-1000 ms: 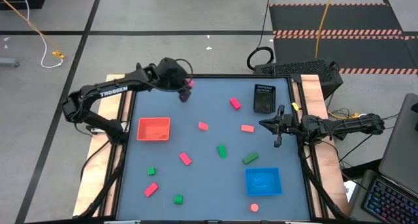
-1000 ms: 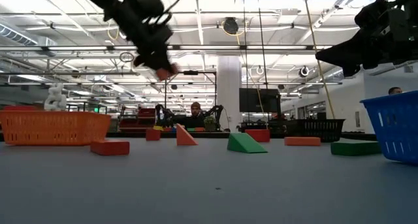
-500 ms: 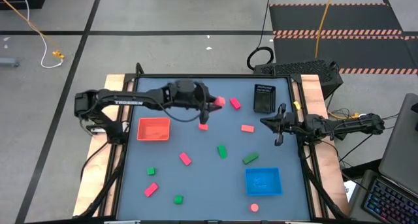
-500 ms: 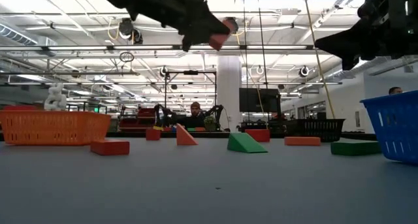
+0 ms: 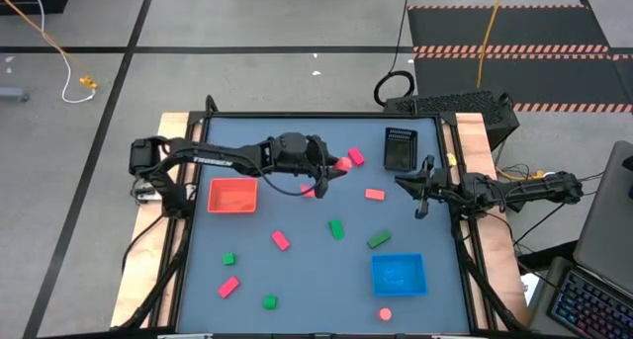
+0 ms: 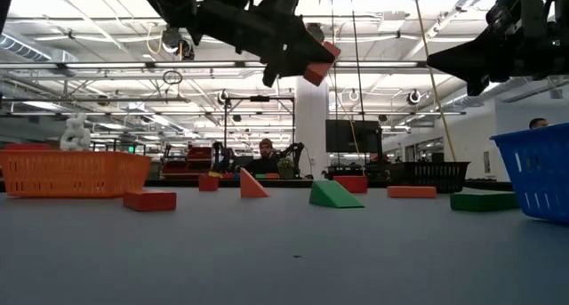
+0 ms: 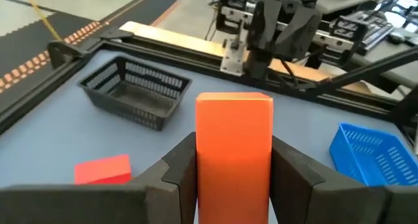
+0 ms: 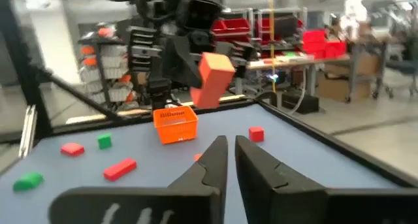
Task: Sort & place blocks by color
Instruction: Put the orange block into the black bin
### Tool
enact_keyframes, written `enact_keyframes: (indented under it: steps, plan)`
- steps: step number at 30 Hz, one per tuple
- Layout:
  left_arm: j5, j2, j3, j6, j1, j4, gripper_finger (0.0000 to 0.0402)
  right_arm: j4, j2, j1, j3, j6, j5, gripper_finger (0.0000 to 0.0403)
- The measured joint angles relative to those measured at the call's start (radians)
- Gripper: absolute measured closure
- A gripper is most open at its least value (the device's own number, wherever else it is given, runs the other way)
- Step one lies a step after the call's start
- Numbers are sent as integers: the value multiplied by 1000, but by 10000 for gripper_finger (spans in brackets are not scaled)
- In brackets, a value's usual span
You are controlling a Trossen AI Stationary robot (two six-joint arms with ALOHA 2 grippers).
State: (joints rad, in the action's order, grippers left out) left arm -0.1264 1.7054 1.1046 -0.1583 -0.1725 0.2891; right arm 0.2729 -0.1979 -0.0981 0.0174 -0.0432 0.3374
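Observation:
My left gripper (image 5: 324,168) hangs high over the far middle of the table, shut on a red-orange block (image 7: 234,142), which also shows in the low view (image 6: 318,67). Other blocks lie flat on the blue table: pink ones (image 5: 355,157) (image 5: 308,191) (image 5: 374,194) (image 5: 281,240) (image 5: 228,287) and green ones (image 5: 336,228) (image 5: 379,240) (image 5: 229,259) (image 5: 269,301). My right gripper (image 8: 232,152) waits shut above the table's right edge (image 5: 413,189), touching nothing. My left gripper pinches the red-orange block between its two fingers (image 7: 179,165), one on each of two opposite side faces (image 7: 202,152). The fingers come slanting down from the table's left. The block sticks out beyond the fingertips, tilted and lifted clear of the table (image 6: 318,67).
An orange-red tray (image 5: 233,196) sits toward the left, a blue tray (image 5: 399,274) near right, a black tray (image 5: 399,149) at the far right. A round pink piece (image 5: 385,314) lies by the near edge. Wooden rails border the table's left and right sides.
My left arm has reached out from the table's far left part toward the right and slightly nearer, carrying the red-orange block high above the table the whole way. It has also turned, so the block now points toward the right arm.

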Motion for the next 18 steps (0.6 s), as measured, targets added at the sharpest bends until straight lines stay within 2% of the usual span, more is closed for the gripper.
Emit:
enact_keyframes:
  steps: [3, 6, 11, 14, 18]
  plan:
    - [-25, 21, 0, 2, 5, 51, 263, 25, -17, 9, 0, 6, 1, 325]
    - [-46, 43, 0, 1, 5, 108, 261, 81, -46, 24, 0, -34, 1, 264]
    - [-93, 88, 0, -1, 10, 225, 260, 253, -143, 45, 0, -50, 1, 170]
    - [-114, 118, 0, -9, 16, 290, 260, 350, -238, 63, 16, -71, 1, 142]
    - [-120, 147, 0, -19, 22, 347, 259, 391, -393, 84, 67, -76, -1, 132]
